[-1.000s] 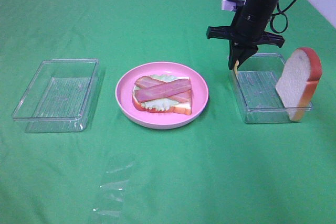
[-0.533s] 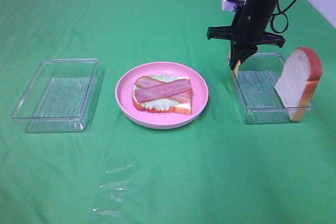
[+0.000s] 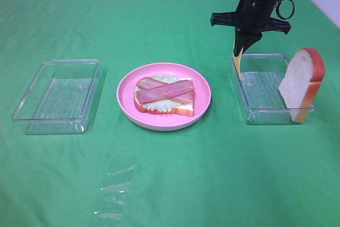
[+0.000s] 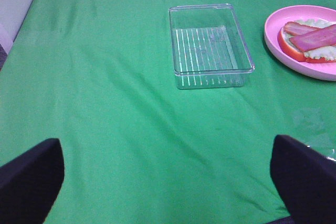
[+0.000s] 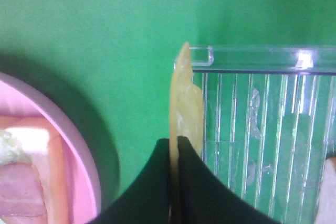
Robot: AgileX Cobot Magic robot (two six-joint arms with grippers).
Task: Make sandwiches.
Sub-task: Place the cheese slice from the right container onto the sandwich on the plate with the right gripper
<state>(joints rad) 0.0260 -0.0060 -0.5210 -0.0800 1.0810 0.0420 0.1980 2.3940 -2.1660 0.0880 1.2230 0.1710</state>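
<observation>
The half-built sandwich [image 3: 163, 97], a white toy bread slice with orange-brown crust under pale green lettuce and two crossed reddish-brown bacon strips, is lying on the round pink plate [image 3: 121, 97]. The right end effector [image 3: 240, 51] is pinching a thin yellow cheese slice [image 3: 239, 65], which is hanging edge-on at the plate-side corner of the clear rectangular plastic tray [image 3: 265, 116], where a second bread slice [image 3: 297, 83] is standing on end. The left end effector [image 4: 168, 182] is hovering wide open above the green table [image 3: 170, 184].

Robot-lab setting: green cloth [image 3: 159, 19], toy sandwich [image 3: 164, 92] on pink plate [image 3: 124, 97], clear plastic trays [image 3: 53, 126].
</observation>
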